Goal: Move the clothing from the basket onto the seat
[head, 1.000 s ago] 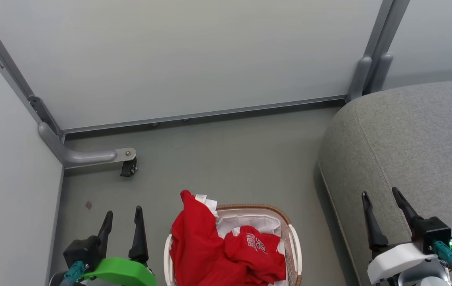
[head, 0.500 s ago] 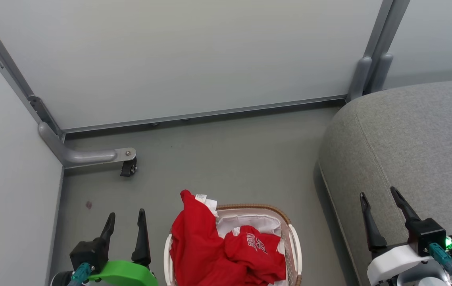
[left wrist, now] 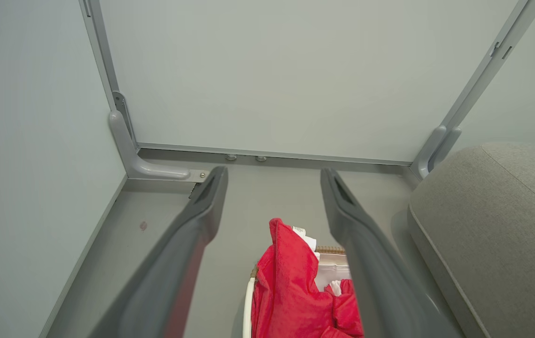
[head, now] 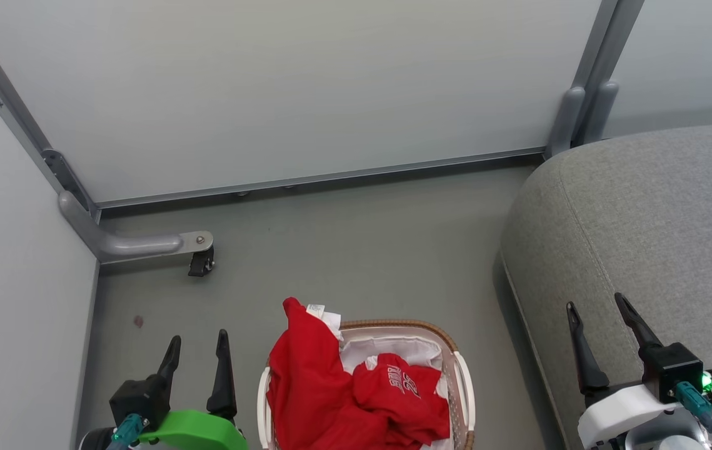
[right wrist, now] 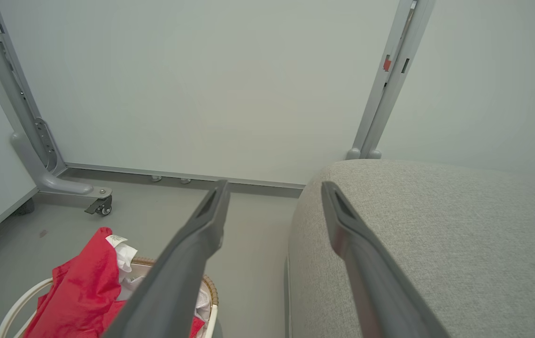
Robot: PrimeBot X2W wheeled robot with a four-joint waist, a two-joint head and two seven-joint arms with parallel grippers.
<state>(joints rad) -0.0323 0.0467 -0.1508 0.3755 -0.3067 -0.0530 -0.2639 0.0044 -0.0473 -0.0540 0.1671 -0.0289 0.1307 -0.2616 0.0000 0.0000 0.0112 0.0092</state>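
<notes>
Crumpled red clothing [head: 330, 394] in oval woven-rimmed basket [head: 401, 325]; rounded grey fabric seat [head: 649, 212]

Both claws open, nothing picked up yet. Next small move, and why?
Probably swing the left claw right and down onto the raised red fold of the clothing. It is open, empty and beside the basket, where the garments lie. The right claw hangs open over the seat, farther from the pile.
</notes>
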